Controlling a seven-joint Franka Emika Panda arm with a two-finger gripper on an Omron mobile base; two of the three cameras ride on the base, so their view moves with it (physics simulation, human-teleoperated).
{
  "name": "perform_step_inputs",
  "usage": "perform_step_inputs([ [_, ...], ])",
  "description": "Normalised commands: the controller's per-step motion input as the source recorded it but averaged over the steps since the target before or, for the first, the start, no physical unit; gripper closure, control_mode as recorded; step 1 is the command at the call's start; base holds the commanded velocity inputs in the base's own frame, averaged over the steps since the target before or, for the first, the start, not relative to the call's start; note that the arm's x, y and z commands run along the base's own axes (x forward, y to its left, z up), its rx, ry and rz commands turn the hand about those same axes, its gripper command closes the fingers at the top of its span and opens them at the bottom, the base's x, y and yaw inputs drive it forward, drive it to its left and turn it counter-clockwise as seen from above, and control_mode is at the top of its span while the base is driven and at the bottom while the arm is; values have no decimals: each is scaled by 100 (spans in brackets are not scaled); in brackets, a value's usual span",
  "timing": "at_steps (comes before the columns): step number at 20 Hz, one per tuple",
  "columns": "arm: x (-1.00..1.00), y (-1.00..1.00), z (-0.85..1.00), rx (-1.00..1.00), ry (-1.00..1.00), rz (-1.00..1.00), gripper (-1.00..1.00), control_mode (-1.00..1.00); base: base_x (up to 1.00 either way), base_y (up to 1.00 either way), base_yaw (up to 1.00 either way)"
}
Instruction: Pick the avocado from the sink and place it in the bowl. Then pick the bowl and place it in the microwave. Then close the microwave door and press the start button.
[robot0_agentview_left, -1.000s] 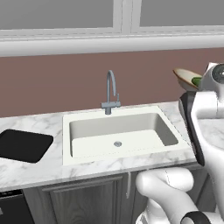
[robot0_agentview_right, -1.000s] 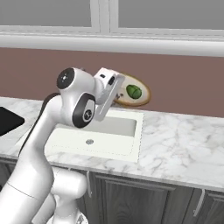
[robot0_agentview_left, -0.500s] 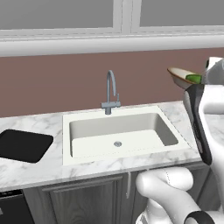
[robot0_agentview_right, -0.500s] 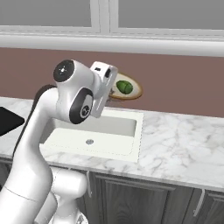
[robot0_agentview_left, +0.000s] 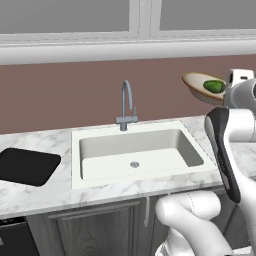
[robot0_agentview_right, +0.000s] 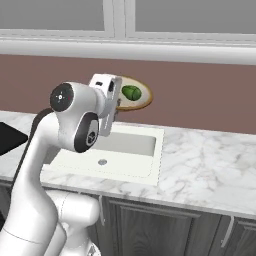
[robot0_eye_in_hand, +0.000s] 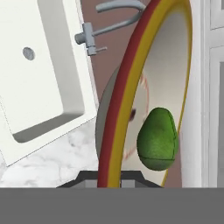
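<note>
The tan-rimmed bowl (robot0_agentview_left: 198, 85) (robot0_agentview_right: 142, 96) hangs tilted in the air above the counter, right of the sink (robot0_agentview_left: 135, 150) (robot0_agentview_right: 127, 146). The dark-green avocado (robot0_agentview_left: 214, 86) (robot0_agentview_right: 131, 92) (robot0_eye_in_hand: 157, 140) lies inside it. My gripper (robot0_agentview_right: 117, 103) (robot0_eye_in_hand: 109, 177) is shut on the bowl's rim (robot0_eye_in_hand: 117, 118), which runs up the middle of the hand view between the fingertips. The sink basin (robot0_eye_in_hand: 39, 65) holds just its drain (robot0_agentview_left: 134, 164). The microwave and its door are out of view.
A grey gooseneck faucet (robot0_agentview_left: 126, 104) (robot0_eye_in_hand: 111, 19) stands behind the sink. A black board (robot0_agentview_left: 25, 166) lies at the left of the marble counter (robot0_agentview_right: 205, 160). Window frames run above the brown wall. Cabinet doors sit below the counter.
The arm has risen and carried the bowl with the avocado a little higher and to the left, towards the sink side.
</note>
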Motion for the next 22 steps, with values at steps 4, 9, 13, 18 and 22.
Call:
perform_step_inputs([
  [4,-1,0,-1,-5,-5,16,100,-100,0,0,0],
  [9,0,1,0,-7,0,11,100,-100,0,0,0],
  [13,0,4,-2,-13,0,9,100,-100,0,0,0],
  [18,0,4,0,-7,0,2,100,100,0,0,0],
  [22,0,0,0,0,0,0,100,100,0,0,0],
])
